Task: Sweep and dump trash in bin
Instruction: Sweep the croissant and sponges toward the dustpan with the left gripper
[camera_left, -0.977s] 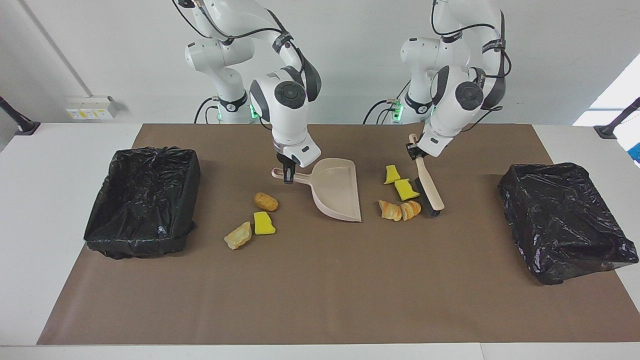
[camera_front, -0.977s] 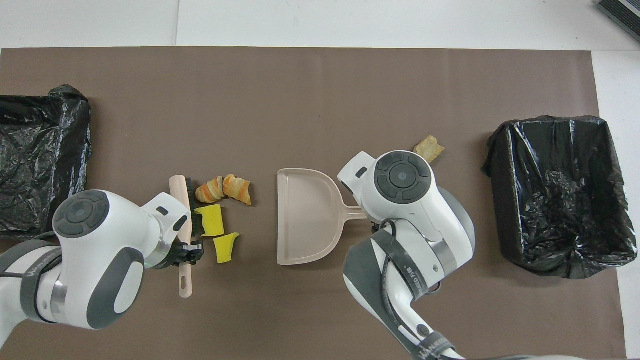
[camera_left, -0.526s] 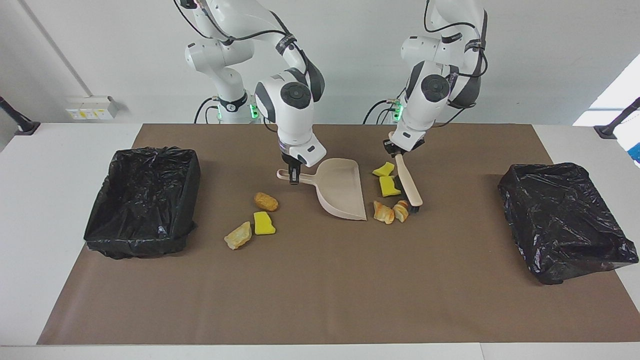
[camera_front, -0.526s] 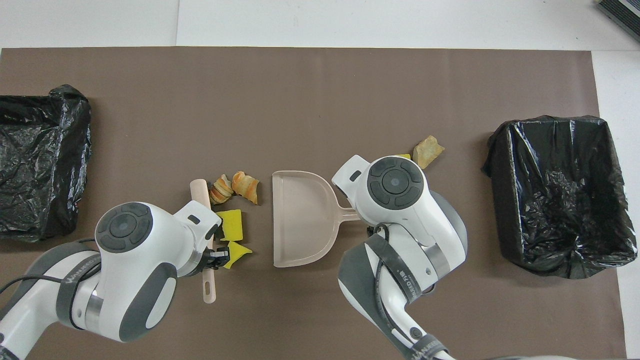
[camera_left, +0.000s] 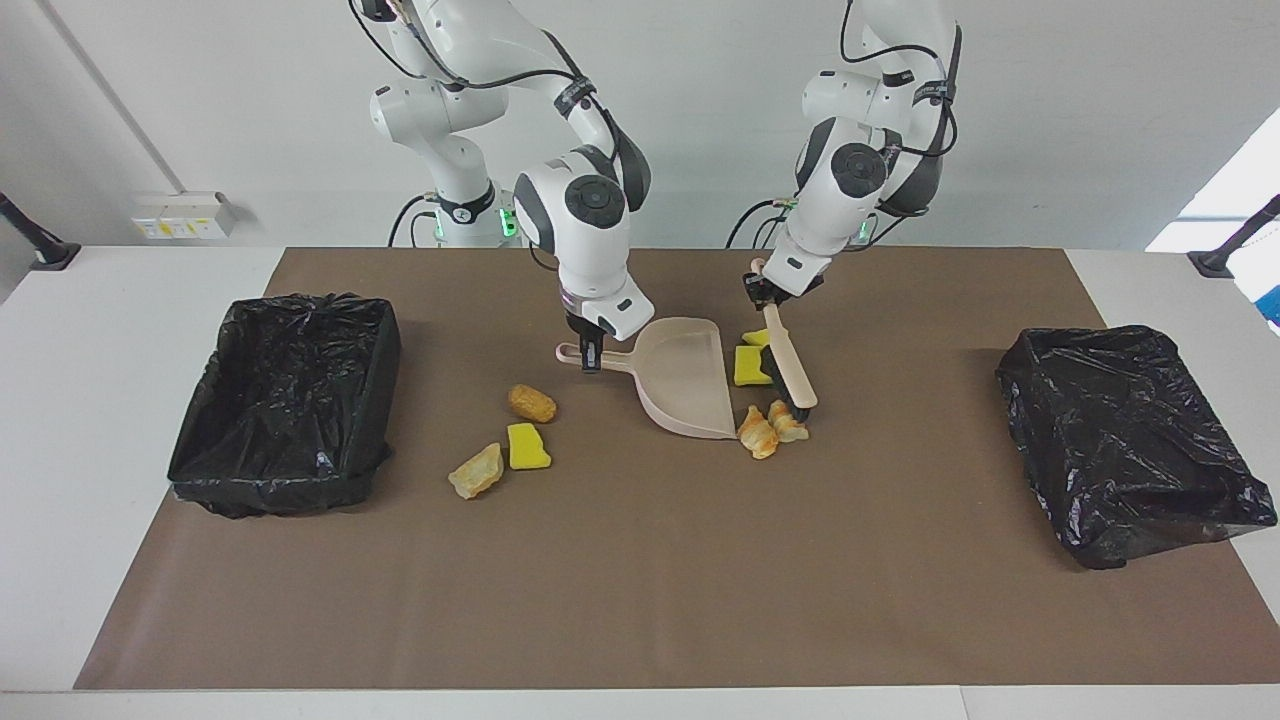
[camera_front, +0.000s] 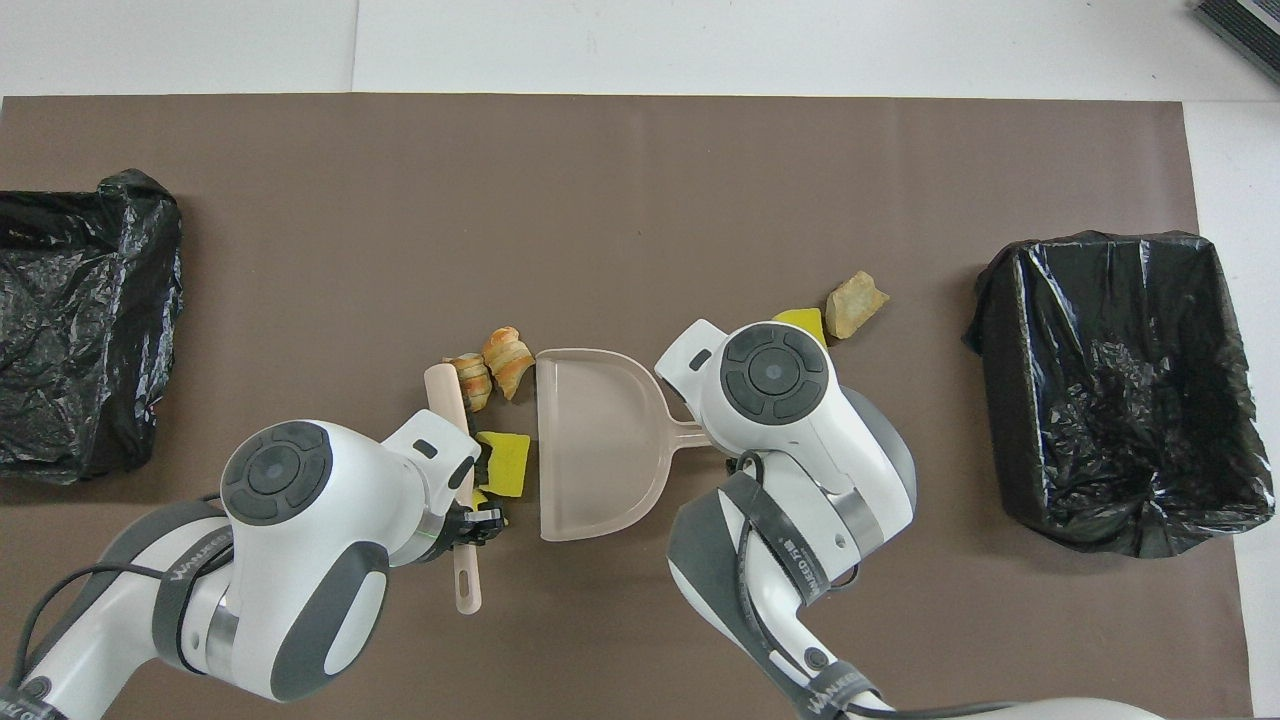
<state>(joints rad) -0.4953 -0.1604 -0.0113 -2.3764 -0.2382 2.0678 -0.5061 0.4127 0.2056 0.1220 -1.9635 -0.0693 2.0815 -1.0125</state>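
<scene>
Beside the dustpan (camera_left: 685, 385) mouth: trash (camera_left: 752, 368) pinned against it by brush (camera_left: 788, 365), long axis parallel, in clamped left gripper (camera_left: 762, 292); right gripper (camera_left: 588, 357) clamped on pan handle.

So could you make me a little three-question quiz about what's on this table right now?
1. True or false: the left end effector holds the beige wooden brush.
2. How many trash pieces lie inside the beige plastic dustpan?
3. Which is lined with black plastic: (a) the two rectangular bins, (b) the dustpan?

Key: 1 true; it grips the brush handle, while the right end effector grips the dustpan handle. 2 none; the yellow sponge pieces and tan bread-like lumps sit at its open edge. 3 (a).
</scene>
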